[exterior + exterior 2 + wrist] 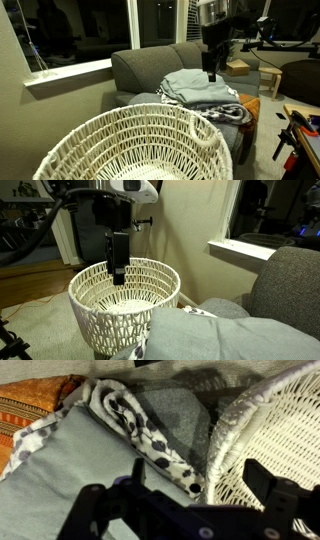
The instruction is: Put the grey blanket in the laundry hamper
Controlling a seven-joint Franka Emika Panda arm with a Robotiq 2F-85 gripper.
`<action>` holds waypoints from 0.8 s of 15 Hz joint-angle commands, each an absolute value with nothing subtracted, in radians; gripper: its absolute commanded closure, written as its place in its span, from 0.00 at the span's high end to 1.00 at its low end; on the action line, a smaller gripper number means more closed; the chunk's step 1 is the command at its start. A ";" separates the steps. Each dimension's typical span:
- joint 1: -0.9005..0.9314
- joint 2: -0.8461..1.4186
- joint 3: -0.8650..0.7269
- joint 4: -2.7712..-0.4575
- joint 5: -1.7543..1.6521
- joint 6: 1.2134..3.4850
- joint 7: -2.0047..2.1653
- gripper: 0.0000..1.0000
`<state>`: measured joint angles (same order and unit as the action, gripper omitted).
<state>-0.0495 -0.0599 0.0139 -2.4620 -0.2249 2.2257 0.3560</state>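
Dark grey sofa [145,65] near night-dark window [75,25]; beige wall [190,220]; wooden floor [30,280].

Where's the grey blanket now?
In both exterior views the pale blue-grey blanket lies on the dark grey sofa, atop a black-and-white spotted blanket, beside the white rope hamper.

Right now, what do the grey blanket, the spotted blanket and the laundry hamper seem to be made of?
The grey blanket looks like soft matte fabric, perhaps fleece: loose folds, no sheen. The spotted blanket seems a plush textile with a black-and-white print. The laundry hamper appears to be open-weave white rope, possibly cotton, with a thick braided rim.
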 commanded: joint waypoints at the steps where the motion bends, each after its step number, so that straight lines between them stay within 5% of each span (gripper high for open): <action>1: -0.047 0.043 0.000 -2.409 -0.250 2.255 0.392 1.00; 12: -0.027 0.228 -0.059 -2.269 -0.229 2.313 0.396 1.00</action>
<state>-0.0474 0.1931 -0.0344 -2.2947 -0.2265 2.2799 0.3673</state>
